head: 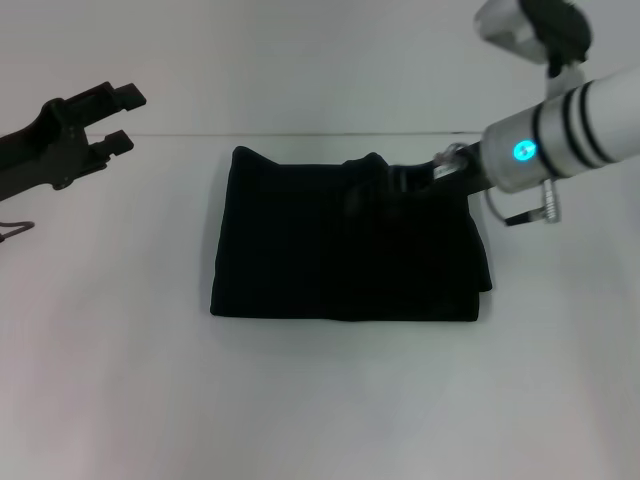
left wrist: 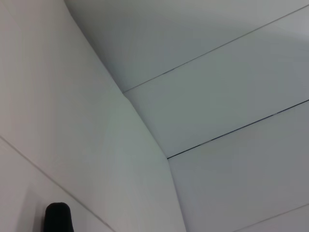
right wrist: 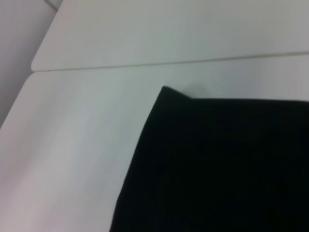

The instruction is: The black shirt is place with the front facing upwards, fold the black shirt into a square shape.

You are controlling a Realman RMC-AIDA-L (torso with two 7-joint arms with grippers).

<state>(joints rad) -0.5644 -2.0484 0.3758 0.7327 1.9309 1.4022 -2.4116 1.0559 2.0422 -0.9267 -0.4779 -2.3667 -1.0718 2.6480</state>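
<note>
The black shirt (head: 345, 245) lies folded into a compact, roughly rectangular bundle at the centre of the head view, on a white table (head: 320, 400). Its lower edge runs nearly straight, while its upper edge has a small peak at the upper left corner. No lettering shows on the visible cloth.

The right gripper (head: 400, 182) reaches in from the upper right of the frame, its silver wrist with a lit blue ring sitting just off the bundle's upper right corner. The black fingers are over the black cloth near its upper edge, and whether they are spread or pinching the fabric cannot be told.

The left gripper (head: 118, 120) hangs at the upper left of the frame, well apart from the shirt, its two fingers spread with a clear gap and nothing between them.

In the right wrist view, the shirt (right wrist: 217, 164) fills the lower right, one corner pointing toward the table's far edge.
</note>
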